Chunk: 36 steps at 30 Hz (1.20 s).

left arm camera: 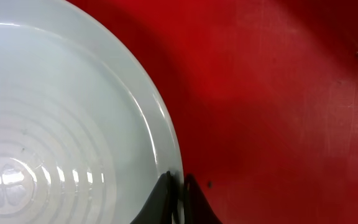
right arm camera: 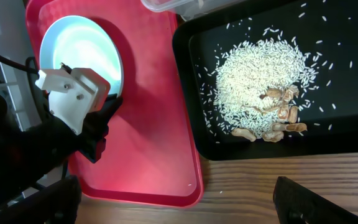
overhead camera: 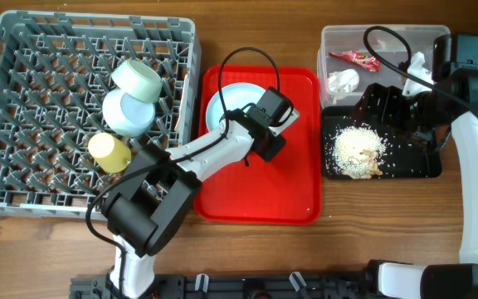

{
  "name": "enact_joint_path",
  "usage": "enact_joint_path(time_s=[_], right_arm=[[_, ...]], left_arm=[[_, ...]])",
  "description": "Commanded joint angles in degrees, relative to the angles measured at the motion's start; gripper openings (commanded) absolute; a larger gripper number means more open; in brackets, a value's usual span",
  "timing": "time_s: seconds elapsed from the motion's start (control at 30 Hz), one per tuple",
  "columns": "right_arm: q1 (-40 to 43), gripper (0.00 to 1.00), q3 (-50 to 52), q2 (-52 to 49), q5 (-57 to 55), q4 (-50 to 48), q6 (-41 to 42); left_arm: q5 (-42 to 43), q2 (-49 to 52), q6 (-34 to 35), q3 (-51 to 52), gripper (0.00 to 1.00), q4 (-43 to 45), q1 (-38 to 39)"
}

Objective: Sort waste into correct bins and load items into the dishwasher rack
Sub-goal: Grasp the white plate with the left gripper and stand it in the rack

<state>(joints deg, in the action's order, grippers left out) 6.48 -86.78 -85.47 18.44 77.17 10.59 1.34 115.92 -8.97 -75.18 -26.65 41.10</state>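
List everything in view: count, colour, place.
dishwasher rack: one, grey, table's left
bowls: two, pale blue, in the rack
cup: one, yellow, in the rack beside the bowls
red tray: one, red, centre
plate: one, pale blue, on the red tray
clear tub: one, clear, far right
wrapper: one, red, in the tub
napkin: one, white, in the tub
black tray: one, black, before the tub
food scraps: one heap, beige, in the black tray
table: one, brown wood
left claw: black, shut on the plate's rim
right claw: black, open, near the black tray
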Motion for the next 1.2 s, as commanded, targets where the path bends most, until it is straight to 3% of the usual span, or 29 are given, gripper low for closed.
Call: enact_joint_path(time_s=[0.0,0.43,0.67,0.83,0.93,1.07,1.17], right_arm=[[0.2,1.0,-0.9,0.72,0.94,0.09,-0.11],[0.2,1.0,-0.9,0.72,0.94,0.07,-0.11],[0.2,1.0,-0.9,0.72,0.92,0.09,-0.13],[0.2,1.0,-0.9,0.72,0.92,0.09,-0.11],[0.2,1.0,-0.9,0.72,0.92,0.09,-0.11],[0.2,1.0,-0.9,0.72,0.92,0.09,-0.11],[0.2,1.0,-0.9,0.72,0.92,0.07,-0.11]], left_arm=[[0.87,0.63,2.86,0.96,0.04,-1.68,0.31],[0.94,-13.49,7.15,0.96,0.04,-4.07,0.31],[5.27,-24.26,9.68,0.94,0.04,-4.04,0.13],[7.23,-31.91,9.75,0.94,0.04,-4.02,-4.9],[14.99,-34.95,11.93,0.94,0.04,-3.65,-12.13],[33.27,-35.65,15.08,0.96,0.04,-1.62,-24.87],[42.47,-34.4,15.69,0.96,0.04,-1.44,-32.87]])
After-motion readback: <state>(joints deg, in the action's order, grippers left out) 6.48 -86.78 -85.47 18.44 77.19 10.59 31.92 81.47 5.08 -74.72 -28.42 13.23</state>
